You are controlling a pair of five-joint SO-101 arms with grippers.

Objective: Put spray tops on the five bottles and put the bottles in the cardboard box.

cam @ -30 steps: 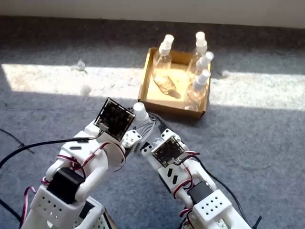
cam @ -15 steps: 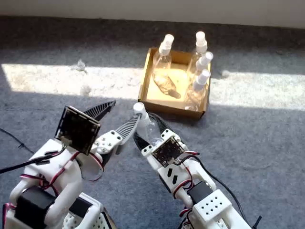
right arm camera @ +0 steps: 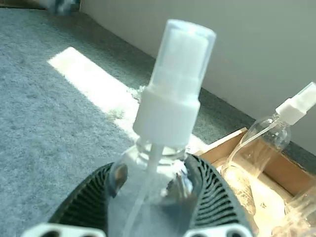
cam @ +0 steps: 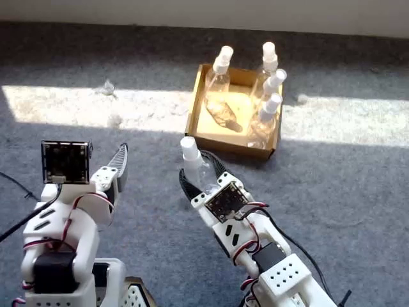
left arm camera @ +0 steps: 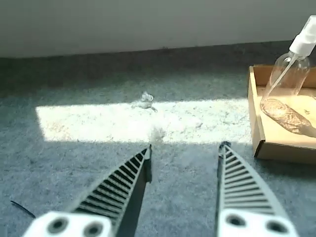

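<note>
Between the curved fingers of the right end effector [cam: 199,171], just short of the near wall of the cardboard box [cam: 231,148], I see a bottle [right arm camera: 148,197] clamped by its clear body. It stands roughly upright, with a white spray top [right arm camera: 173,89] seated on its neck. The box lies beyond it on the grey tabletop [cam: 332,192]. It holds four bottles [cam: 218,78], each with a white sprayer: one at the far left corner and three along the right side. The box floor between them is bare and lit.

My left end effector [left arm camera: 186,148] sits well to the left of the held bottle, touching nothing. Its two ribbed fingers are spread apart with only tabletop showing between them. A sunlit band [cam: 64,105] crosses the tabletop ahead of it, and a small clear scrap [left arm camera: 144,100] lies at the band's far edge.
</note>
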